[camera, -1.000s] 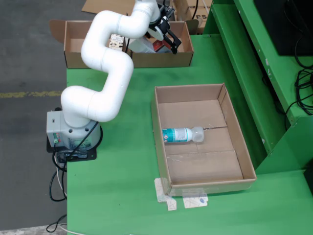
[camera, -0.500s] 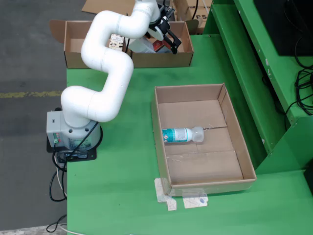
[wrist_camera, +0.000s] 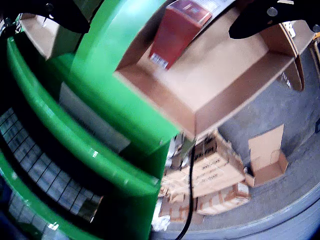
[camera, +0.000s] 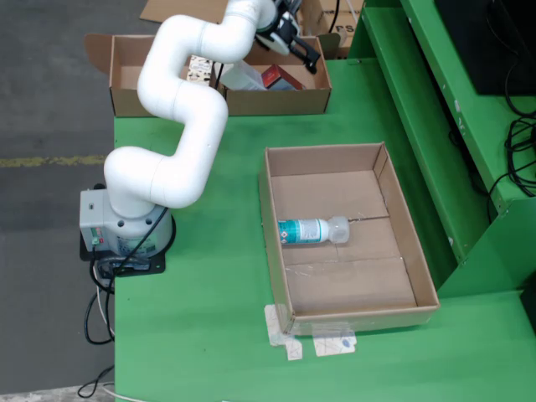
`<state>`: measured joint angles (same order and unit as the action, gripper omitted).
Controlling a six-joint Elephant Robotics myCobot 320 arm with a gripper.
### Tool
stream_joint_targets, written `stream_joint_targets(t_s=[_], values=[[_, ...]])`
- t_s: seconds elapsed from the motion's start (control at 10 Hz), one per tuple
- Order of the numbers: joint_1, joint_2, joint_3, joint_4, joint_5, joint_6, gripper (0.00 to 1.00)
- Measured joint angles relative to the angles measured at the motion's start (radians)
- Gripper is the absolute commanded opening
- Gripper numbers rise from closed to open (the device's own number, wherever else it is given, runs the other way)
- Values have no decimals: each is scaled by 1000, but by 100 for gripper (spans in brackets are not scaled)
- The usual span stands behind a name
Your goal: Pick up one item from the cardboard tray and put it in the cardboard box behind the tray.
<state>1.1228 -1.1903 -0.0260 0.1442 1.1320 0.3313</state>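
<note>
A: While the arm (camera: pixel 180 100) reaches over the box (camera: pixel 276 99) behind the tray (camera: pixel 347 243), what is the gripper (camera: pixel 295 43) state?
B: Fingers spread, nothing between them. 1 red carton (wrist_camera: pixel 177 30) lies in the box below.
A: And the tray?
B: 1 bottle (camera: pixel 311 230) lies on its side near the left wall.

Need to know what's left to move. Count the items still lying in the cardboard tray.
1. A clear bottle with a teal label lies on its side left of centre in the cardboard tray, cap end toward the right in the fixed view. Nothing else shows on the tray floor.
</note>
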Motion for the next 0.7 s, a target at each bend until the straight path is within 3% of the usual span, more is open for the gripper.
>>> stream_joint_targets(t_s=[0.2, 0.4, 0.7], values=[[-15, 8, -2, 61, -32, -19, 100], [0, 26, 0, 267, -169, -155, 100], [-20, 104, 0, 351, -172, -192, 100]])
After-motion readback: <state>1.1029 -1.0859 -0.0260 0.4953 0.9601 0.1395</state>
